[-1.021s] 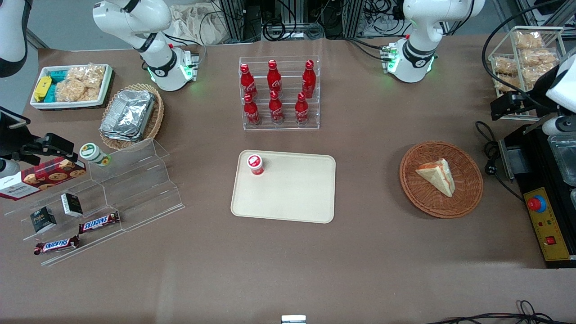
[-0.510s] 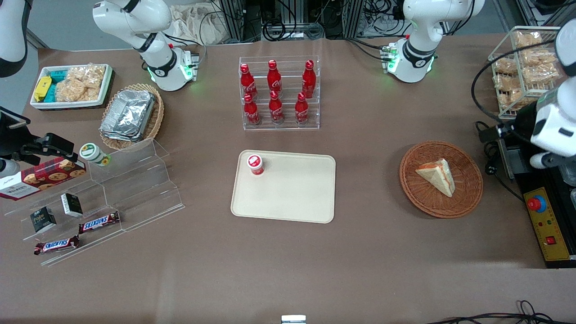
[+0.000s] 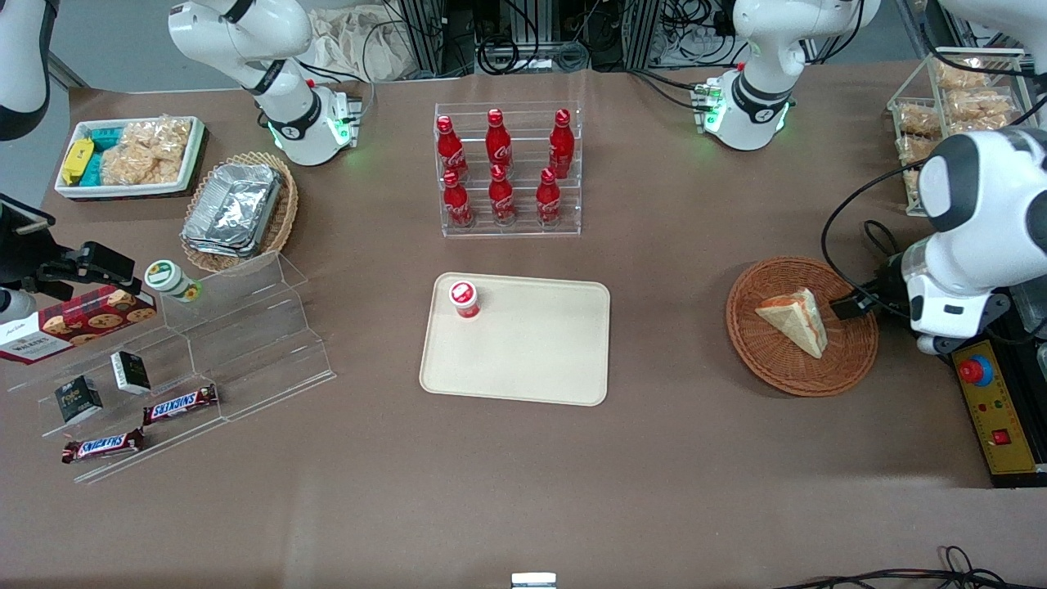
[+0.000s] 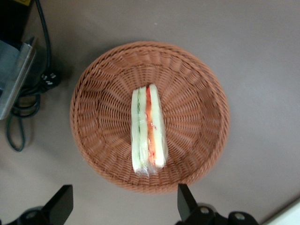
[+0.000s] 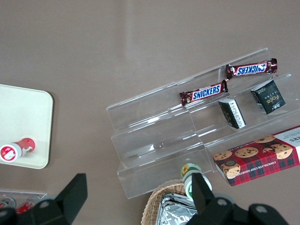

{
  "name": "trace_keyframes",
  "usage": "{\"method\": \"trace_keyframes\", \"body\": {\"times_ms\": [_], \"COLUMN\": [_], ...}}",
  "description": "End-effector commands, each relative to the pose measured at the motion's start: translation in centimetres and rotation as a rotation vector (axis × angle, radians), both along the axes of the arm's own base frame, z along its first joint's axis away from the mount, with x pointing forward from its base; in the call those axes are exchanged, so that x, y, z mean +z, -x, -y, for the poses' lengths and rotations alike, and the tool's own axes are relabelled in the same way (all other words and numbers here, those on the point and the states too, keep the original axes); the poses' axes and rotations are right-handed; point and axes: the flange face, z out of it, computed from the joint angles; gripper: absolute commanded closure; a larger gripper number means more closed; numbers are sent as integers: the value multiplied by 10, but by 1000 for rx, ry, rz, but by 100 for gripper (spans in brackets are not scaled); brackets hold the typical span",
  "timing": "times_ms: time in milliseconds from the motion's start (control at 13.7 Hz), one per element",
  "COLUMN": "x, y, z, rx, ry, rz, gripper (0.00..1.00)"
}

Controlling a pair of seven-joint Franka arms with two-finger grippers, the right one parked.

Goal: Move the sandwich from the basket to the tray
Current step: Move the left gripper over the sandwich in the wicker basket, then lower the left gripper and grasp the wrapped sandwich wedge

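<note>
The sandwich (image 3: 793, 321), a white-bread wedge with red and green filling, lies in the round reddish-brown basket (image 3: 769, 368). The cream tray (image 3: 532, 360) lies mid-table, apart from the basket. My left gripper (image 3: 851, 307) hovers above the basket's rim, on the side toward the working arm's end of the table. In the left wrist view the sandwich (image 4: 148, 129) stands on edge in the basket (image 4: 197, 108). The gripper (image 4: 123, 206) is open wide and empty there, with both black fingers (image 4: 185, 202) clear of the basket and the sandwich.
A small red-capped bottle (image 3: 464, 298) stands on one corner of the tray. A rack of red cola bottles (image 3: 507, 172) is farther from the camera than the tray. A black control box (image 3: 994, 401) and cables (image 3: 887, 270) lie beside the basket.
My left arm has swung in from the table's end toward the basket. The gripper now hangs over the basket's rim. The sandwich and tray have not moved.
</note>
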Motion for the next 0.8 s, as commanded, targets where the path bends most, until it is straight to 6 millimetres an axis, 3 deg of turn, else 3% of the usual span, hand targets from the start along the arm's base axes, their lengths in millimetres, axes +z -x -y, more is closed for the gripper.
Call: {"method": "trace_keyframes", "body": {"times_ms": [0,219,438,729], "x": [-28,-65,-100,-123], "y": [10,6,18,19], "z": [-2,0,1,1], "rx": [70,119,132,139], "ry": [11,9,12,15], "rz": [15,28,75,78], "gripper": [0,0,0,0]}}
